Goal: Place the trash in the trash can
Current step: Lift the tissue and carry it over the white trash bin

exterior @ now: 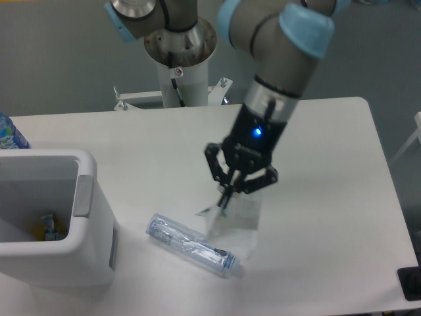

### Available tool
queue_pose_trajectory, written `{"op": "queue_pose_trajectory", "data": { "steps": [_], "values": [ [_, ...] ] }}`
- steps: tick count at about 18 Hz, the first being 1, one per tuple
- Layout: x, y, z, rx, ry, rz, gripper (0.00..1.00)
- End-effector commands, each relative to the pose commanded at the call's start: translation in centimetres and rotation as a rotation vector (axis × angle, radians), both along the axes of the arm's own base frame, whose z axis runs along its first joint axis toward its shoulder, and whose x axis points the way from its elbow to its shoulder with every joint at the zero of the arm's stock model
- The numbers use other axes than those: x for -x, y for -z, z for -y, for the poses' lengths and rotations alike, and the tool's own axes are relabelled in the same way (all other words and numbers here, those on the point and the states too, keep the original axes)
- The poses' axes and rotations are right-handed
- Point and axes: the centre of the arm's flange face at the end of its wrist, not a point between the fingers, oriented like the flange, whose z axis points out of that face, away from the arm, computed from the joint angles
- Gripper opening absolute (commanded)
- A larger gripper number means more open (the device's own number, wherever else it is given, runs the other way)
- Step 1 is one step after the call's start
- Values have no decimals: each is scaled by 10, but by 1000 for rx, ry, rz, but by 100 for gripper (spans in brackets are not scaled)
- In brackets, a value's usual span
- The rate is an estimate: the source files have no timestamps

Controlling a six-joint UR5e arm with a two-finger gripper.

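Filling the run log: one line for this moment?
claw: shut on paper sheet, lifted | bottle: on table | trash can: left, sheet not in
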Motion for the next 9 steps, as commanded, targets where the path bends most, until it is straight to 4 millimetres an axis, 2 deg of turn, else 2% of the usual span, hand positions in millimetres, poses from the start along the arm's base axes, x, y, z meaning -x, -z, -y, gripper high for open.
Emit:
{"op": "queue_pose_trajectory", "data": {
  "steps": [1, 6, 9],
  "values": [
    [-16, -10, -3, -15, 16, 4, 0],
    [-104, -31, -31, -21, 103, 30, 0],
    [-152, -31, -50, -13, 169, 48, 0]
  ]
}}
